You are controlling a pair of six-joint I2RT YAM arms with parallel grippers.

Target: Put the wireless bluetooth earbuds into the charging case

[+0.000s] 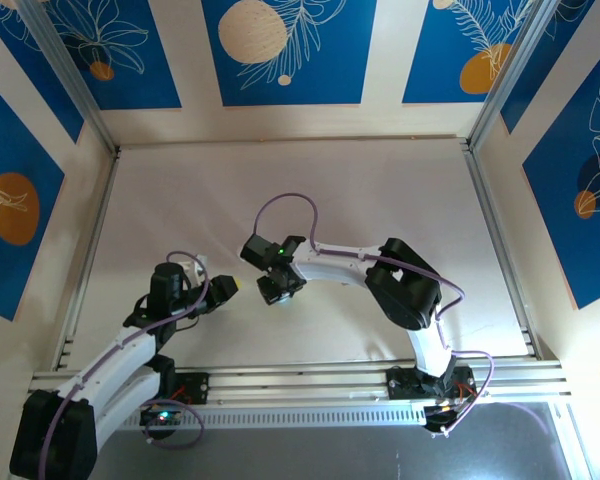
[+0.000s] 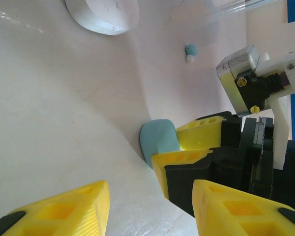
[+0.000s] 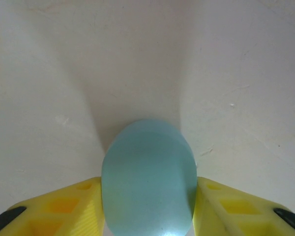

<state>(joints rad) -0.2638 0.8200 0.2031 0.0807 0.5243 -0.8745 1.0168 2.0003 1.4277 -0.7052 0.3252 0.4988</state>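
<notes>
One earbud [image 2: 191, 52] lies on the surface [image 2: 49, 123] beyond our spread, empty left claw [image 2: 150, 196], seen from the left wrist; the right wrist shows our right claw [image 3: 147, 206] pinching the pale blue case [image 3: 147, 167].

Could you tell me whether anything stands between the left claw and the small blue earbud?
Yes: in the left wrist view, the right claw, closed around the blue case, sits between the left claw and the earbud.

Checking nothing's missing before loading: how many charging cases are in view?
2. A pale blue case sits between the right gripper's fingers; a white case lies apart on the table. Others may be hidden under the arms.
</notes>
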